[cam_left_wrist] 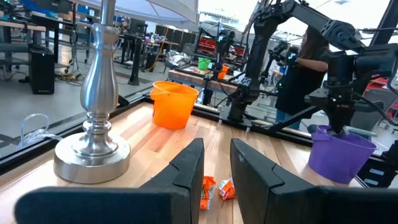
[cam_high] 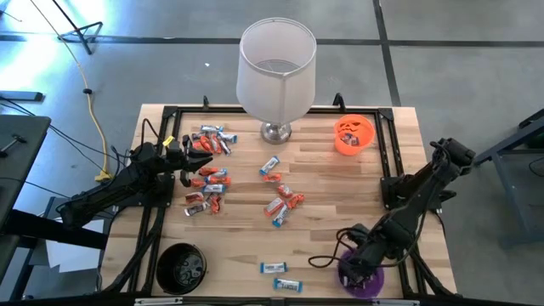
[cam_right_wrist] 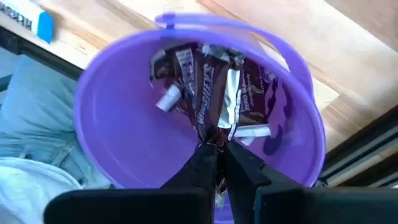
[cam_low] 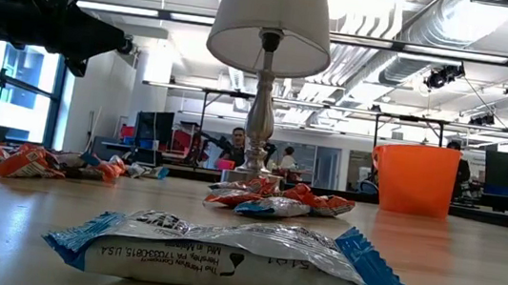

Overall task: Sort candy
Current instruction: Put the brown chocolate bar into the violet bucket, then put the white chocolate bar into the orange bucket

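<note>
Several dark brown candy bars (cam_right_wrist: 205,84) inside purple bowl (cam_right_wrist: 112,87)

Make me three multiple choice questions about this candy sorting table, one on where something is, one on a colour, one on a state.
1. Where is the right pincer?
A. over the purple bowl
B. over the orange bowl
C. beside the lamp

2. What colour are the wrappers in the purple bowl?
A. orange-red
B. dark brown
C. blue-white

3. The left pincer is:
A. gripping a candy
B. inside the black bowl
C. empty

Answers: 1 A, its wrist view looks into the purple bowl. 2 B, the dark brown candy lies there. 3 C, nothing sits between its fingers.
</note>
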